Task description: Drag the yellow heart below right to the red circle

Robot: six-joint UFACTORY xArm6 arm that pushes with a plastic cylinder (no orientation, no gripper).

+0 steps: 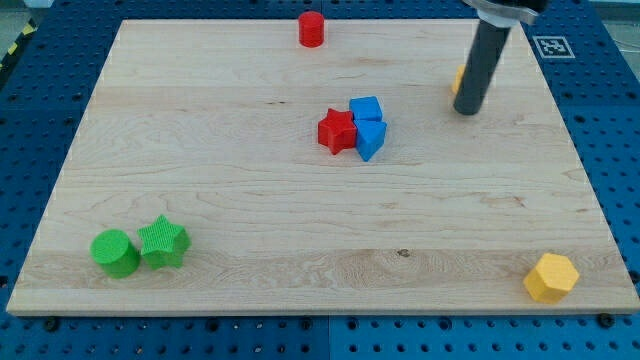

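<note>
From the single camera view, a pale wooden board [250, 250] lies on a blue perforated table [615, 120]. The dark straight rod [482, 65] comes down from the view's top right, and my tip [466, 110] rests on the board in the upper right part. The arm ends in this plain rod, so there are no jaws to be open or closed.

Just behind the rod, on its left side, a small sliver of yellow block [457, 80] peeks out; it touches or nearly touches the rod, and most of it is hidden, so its heart shape cannot be made out from here. The small red cylinder [312, 29], the red circle of the task, stands near the board's top edge, well apart to the view's left of the tip and the yellow sliver.

Near the board's middle sits a tight cluster: a red star-shaped block [337, 131] touching a blue cube [366, 109] above and to its right, and another blue block [371, 139] just below that cube.

At the bottom left corner a green cylinder [115, 252] and a green star-shaped block [164, 242] stand side by side, touching. At the bottom right corner a yellow hexagonal block [551, 277] sits alone near the edge.
</note>
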